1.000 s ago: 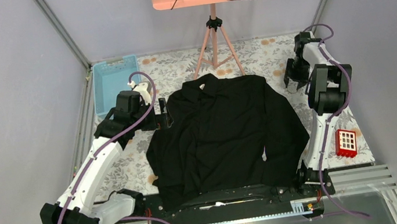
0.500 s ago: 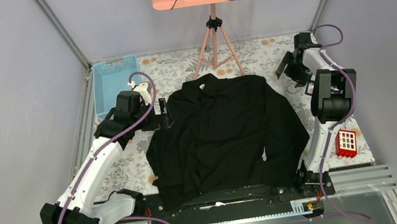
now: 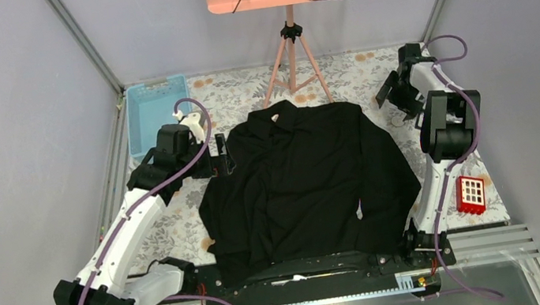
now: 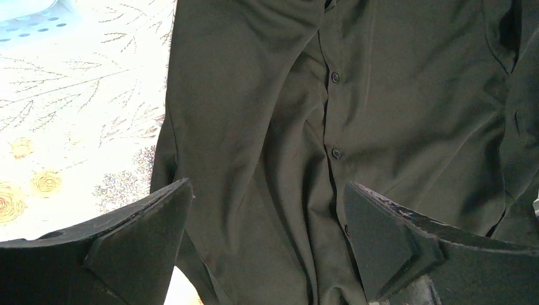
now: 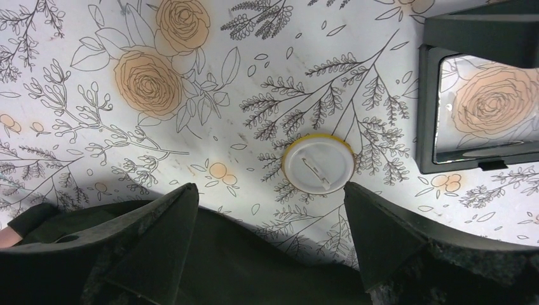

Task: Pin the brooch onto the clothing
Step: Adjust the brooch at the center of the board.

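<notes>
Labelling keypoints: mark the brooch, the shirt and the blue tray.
brooch (image 5: 318, 163), right wrist view, middle of its white back.
shirt (image 3: 306, 179), top external view, middle of the front.
tray (image 3: 152, 105), top external view, bare floor.

Black shirt (image 3: 307, 187), white brooch (image 5: 318, 163) rimmed yellow, rose-patterned tablecloth (image 5: 95, 146), light-blue tray (image 3: 154, 113)

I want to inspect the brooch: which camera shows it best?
Right wrist: the brooch lies pin-side up on the floral tablecloth, large and sharp. Top external: too small to make out. Left wrist: only the shirt.
</notes>
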{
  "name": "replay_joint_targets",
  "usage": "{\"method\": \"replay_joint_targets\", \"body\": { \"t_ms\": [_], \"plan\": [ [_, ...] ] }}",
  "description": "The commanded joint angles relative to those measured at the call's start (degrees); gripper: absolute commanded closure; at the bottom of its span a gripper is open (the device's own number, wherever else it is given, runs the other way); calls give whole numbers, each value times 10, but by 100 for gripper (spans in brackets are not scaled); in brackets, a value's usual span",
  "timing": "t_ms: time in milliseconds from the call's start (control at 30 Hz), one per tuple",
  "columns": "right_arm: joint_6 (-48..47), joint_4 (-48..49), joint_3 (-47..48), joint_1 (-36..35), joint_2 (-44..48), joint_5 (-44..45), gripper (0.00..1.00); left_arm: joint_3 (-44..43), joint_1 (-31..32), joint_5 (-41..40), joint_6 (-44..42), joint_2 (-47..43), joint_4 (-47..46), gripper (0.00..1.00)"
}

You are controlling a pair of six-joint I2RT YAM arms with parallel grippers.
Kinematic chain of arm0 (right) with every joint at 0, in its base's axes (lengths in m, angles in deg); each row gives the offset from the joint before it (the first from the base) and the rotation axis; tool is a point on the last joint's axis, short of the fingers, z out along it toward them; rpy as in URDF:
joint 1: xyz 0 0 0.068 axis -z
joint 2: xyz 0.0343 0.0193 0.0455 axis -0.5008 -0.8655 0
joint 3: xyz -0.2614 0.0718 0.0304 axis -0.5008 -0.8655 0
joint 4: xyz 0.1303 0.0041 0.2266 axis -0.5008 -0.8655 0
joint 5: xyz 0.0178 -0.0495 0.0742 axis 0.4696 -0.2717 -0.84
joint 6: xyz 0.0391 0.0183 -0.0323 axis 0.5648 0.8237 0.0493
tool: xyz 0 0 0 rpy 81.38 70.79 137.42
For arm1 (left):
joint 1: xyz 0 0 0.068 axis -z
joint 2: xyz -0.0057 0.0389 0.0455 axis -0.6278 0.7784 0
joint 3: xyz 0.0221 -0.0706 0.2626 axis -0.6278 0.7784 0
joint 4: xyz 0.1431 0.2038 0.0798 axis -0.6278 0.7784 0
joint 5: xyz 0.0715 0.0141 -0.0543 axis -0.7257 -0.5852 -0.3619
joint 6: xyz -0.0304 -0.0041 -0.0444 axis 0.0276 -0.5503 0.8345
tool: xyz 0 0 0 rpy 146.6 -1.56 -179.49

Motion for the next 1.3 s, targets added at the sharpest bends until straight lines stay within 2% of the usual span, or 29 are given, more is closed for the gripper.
{"method": "replay_joint_targets", "body": {
  "t_ms": [0,67,167,267,467,567,700,900,1000,1133,1267],
  "plan": [
    [3,-27,25,-3,-5,26,8,-1,-1,5,-3,-19,-26,1],
    [0,-26,23,-3,-4,23,10,0,-1,1,-3,-19,-28,1],
    [-38,12,-1,-3,14,-32,12,-2,-1,5,-1,-15,-39,1],
    [-64,19,-20,-3,62,-30,11,-2,11,4,22,-13,-52,2],
    [-124,6,-55,0,204,-3,7,-43,132,-67,64,33,-102,2],
    [-143,1,-88,8,267,-16,5,-92,191,-67,73,116,-147,2],
    [-150,0,-152,31,362,-38,4,-190,248,-97,45,243,-189,2],
    [-158,19,-247,41,493,-75,2,-346,299,-84,21,438,-249,2],
    [-148,22,-274,41,539,-57,1,-432,320,-76,10,522,-260,2],
    [-128,39,-296,41,563,-24,0,-496,338,-72,15,610,-287,2],
    [-79,55,-316,41,526,-76,1,-517,339,-44,45,654,-325,2]
  ]
}}
